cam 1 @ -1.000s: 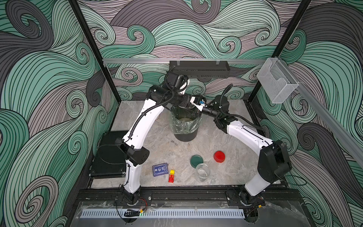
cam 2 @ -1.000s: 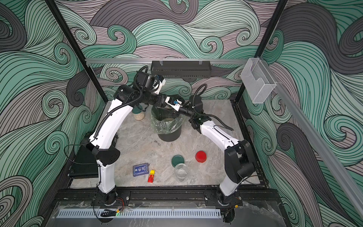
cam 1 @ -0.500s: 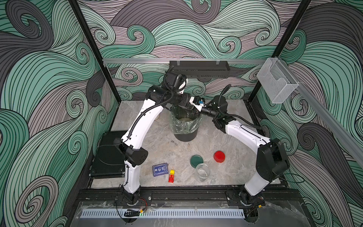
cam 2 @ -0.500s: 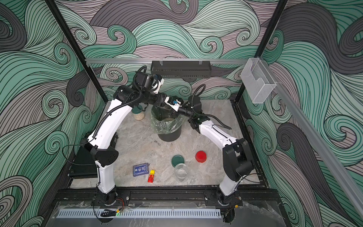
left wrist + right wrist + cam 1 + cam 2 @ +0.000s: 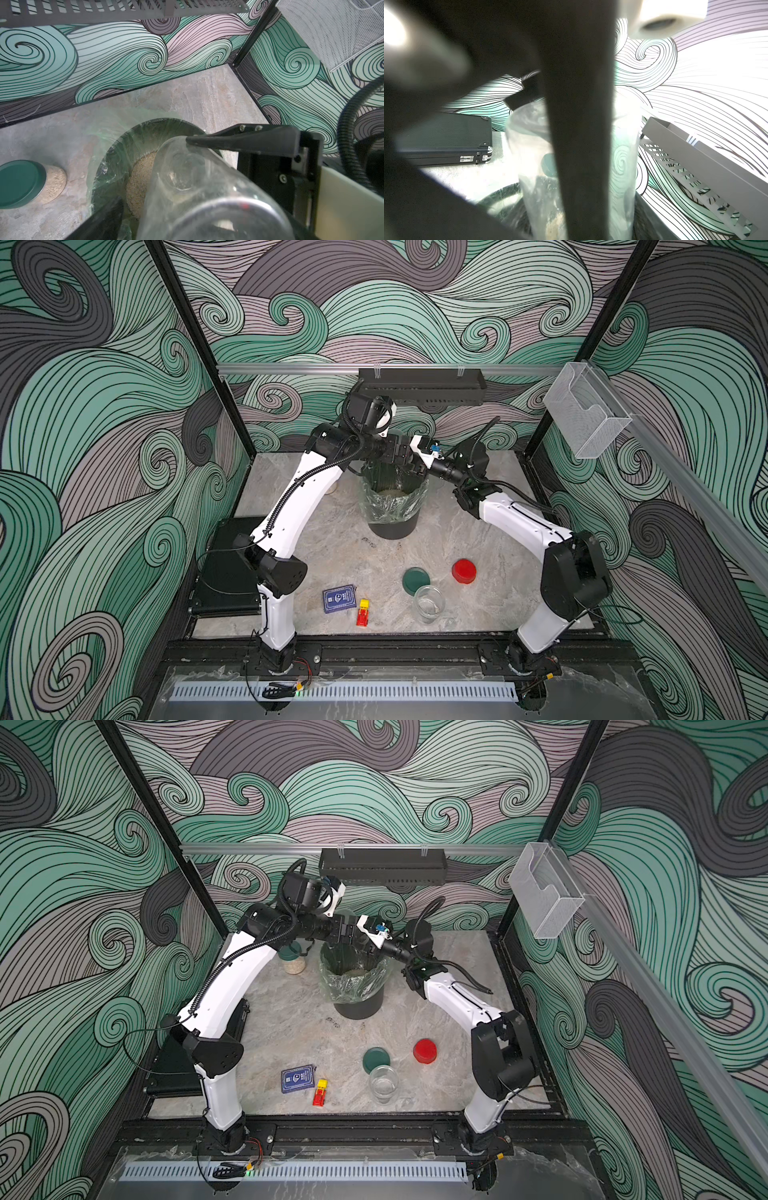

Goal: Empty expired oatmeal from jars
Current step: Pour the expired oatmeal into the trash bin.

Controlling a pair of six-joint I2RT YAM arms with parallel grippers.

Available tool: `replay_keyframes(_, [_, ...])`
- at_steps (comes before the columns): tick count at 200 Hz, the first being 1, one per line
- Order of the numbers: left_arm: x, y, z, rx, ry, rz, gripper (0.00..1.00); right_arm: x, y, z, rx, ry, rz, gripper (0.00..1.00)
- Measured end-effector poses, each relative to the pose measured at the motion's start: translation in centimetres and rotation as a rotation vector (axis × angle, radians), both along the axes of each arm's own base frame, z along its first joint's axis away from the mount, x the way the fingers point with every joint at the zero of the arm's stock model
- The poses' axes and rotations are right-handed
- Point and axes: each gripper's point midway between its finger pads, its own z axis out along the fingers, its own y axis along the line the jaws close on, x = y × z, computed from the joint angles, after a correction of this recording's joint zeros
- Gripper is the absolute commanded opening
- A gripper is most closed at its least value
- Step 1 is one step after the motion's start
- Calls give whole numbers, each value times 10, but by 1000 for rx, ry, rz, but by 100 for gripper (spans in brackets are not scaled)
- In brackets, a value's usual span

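Right jaws pinch the jar (image 5: pixel 203 187), left jaws wide, so I double-check that grip over the bin (image 5: pixel 124 143).

1. Left arm (image 5: pixel 291 506), right arm (image 5: pixel 519 518): white link shells, black joint housings.
2. Black corrugated conduit (image 5: pixel 286 497) along left arm.
3. Blue connector (image 5: pixel 435 448) on white wrist mount.
4. Gripper finger (image 5: pixel 239 139): black wedge, two silver screws.

Top views: stereo pair, high over front edge, tilted down toward back wall (image 5: pixel 395 323); both take in whole tabletop (image 5: pixel 340 539) and black bin (image 5: pixel 392 529). Left wrist view: close, looks down into bin past clear jar (image 5: pixel 207 187). Right wrist view: very close, largely blocked; seemingly same jar, bin rim shared.
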Motion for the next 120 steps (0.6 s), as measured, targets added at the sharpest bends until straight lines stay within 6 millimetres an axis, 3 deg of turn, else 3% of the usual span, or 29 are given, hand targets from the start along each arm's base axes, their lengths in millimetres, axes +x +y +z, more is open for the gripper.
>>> replay_keyframes(71, [-8,22,41,-34,-150,84,99,16,2,-29,-14,83,-27,42])
replay_keyframes(120, [-30,38,52,-80,-211,105,98,21,0,-27,37,169,-53,33])
